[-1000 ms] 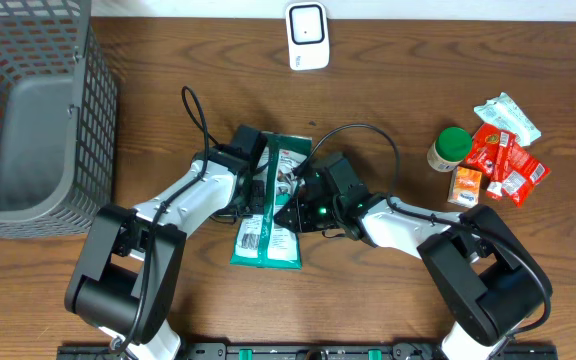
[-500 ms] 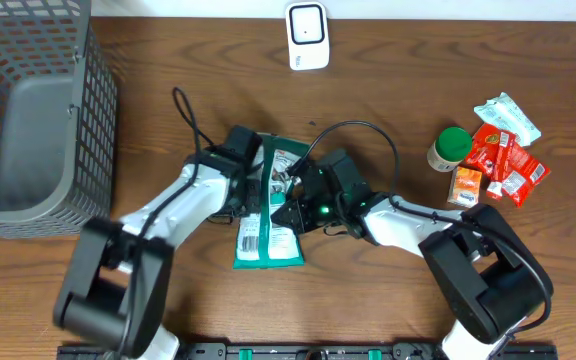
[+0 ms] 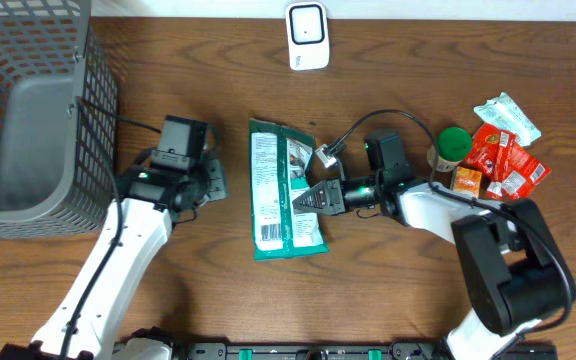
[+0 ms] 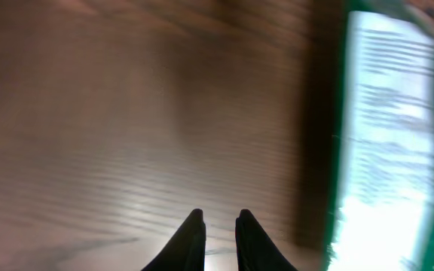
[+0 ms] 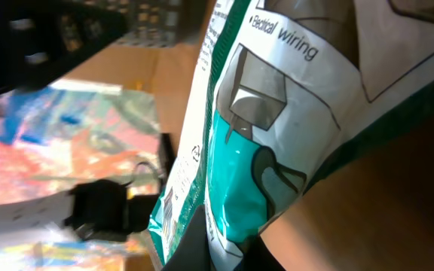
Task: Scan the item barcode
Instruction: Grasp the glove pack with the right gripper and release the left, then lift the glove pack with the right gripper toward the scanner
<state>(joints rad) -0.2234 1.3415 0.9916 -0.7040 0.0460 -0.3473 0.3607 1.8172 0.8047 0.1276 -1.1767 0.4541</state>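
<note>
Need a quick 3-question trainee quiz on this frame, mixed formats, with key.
1. Which gripper grips the packet? A) left gripper B) right gripper C) both
2. True or false: the scanner lies on the packet.
3. Fill in: the left gripper sits between the packet and the ___.
Key: 1 B. 2 false; they lie apart. 3 basket.
</note>
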